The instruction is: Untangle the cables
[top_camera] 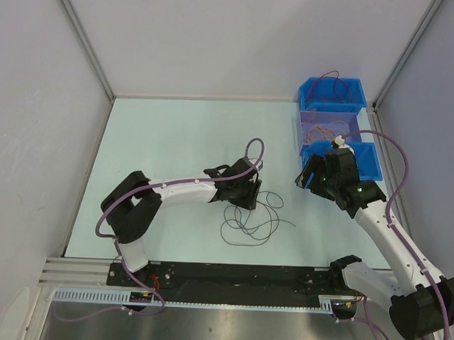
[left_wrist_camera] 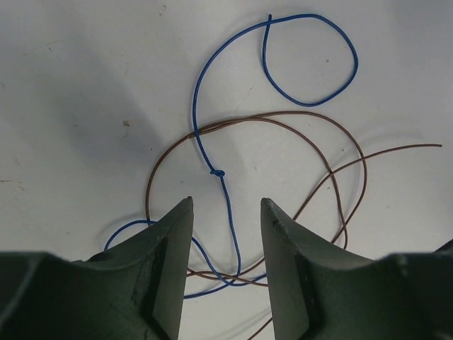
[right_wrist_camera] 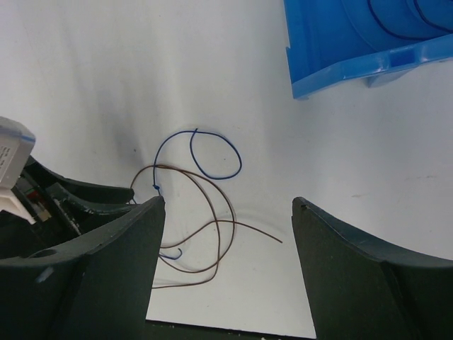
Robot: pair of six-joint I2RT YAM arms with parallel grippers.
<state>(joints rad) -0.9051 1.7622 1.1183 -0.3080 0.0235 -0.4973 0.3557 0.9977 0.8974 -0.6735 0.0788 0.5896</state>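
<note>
**Ops:** Count?
**Me:** I see two grippers, three bins and one tangle point(top_camera: 249, 218). It holds one blue cable point(left_wrist_camera: 195, 106) and a brown cable point(left_wrist_camera: 283, 113); I can't tell whether the brown is one strand or two. There's one small knot point(left_wrist_camera: 217, 172) in the blue.

**Ops:** Any text?
**Me:** Just a white tag point(right_wrist_camera: 10, 152) at 9 o'clock in my right wrist view. The print is too blurred to read.

**Ops:** Cable vs fingers?
**Me:** Left gripper point(left_wrist_camera: 226, 205) has its jaws apart and nothing pinched. The blue strand runs down through the gap, with the knot just past the tips at 12 o'clock. The blue loop is at 1 o'clock, and brown arcs run from 10 round to 3.
Right gripper point(right_wrist_camera: 228, 205) is spread wide and empty. From the top, the tangle lies on the table point(top_camera: 176, 138) at 8 o'clock of it, apart.

**Ops:** Bins?
**Me:** They stand in a row at 2 o'clock on the table: far blue bin point(top_camera: 304, 94), clear bin point(top_camera: 301, 128), near blue bin point(top_camera: 369, 164). There are loose cables inside, but I can't count them.
</note>
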